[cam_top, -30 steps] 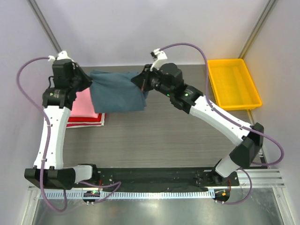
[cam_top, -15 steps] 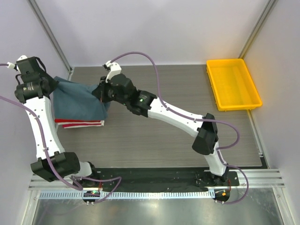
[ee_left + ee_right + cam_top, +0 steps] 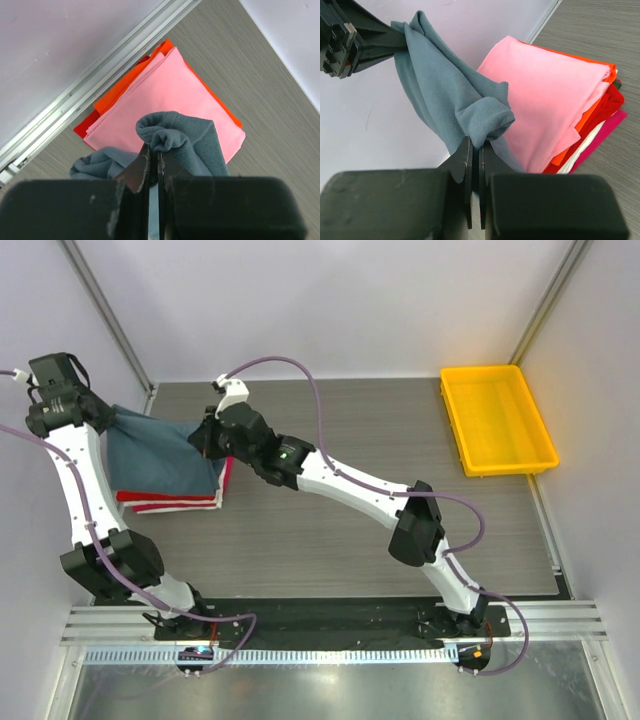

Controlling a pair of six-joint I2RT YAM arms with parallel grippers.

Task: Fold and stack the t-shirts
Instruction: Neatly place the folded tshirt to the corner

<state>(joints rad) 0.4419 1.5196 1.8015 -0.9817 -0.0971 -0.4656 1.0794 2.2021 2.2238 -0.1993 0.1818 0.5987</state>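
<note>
Top external: your left gripper (image 3: 100,420) and right gripper (image 3: 204,440), jaws pinched tight on opposite ends of the slate blue-grey t-shirt (image 3: 165,455), hold it slung between them. Beneath them lies the folded stack (image 3: 175,503), pink t-shirt (image 3: 170,95) uppermost, possibly brushed by the cloth.

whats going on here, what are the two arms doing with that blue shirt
Both arms are handling one blue-grey t-shirt. The left gripper and the right gripper each pinch a bunched edge of it. It hangs between them over a stack of folded shirts, pink one on top, at the far left of the table. It is not yet laid flat.
</note>
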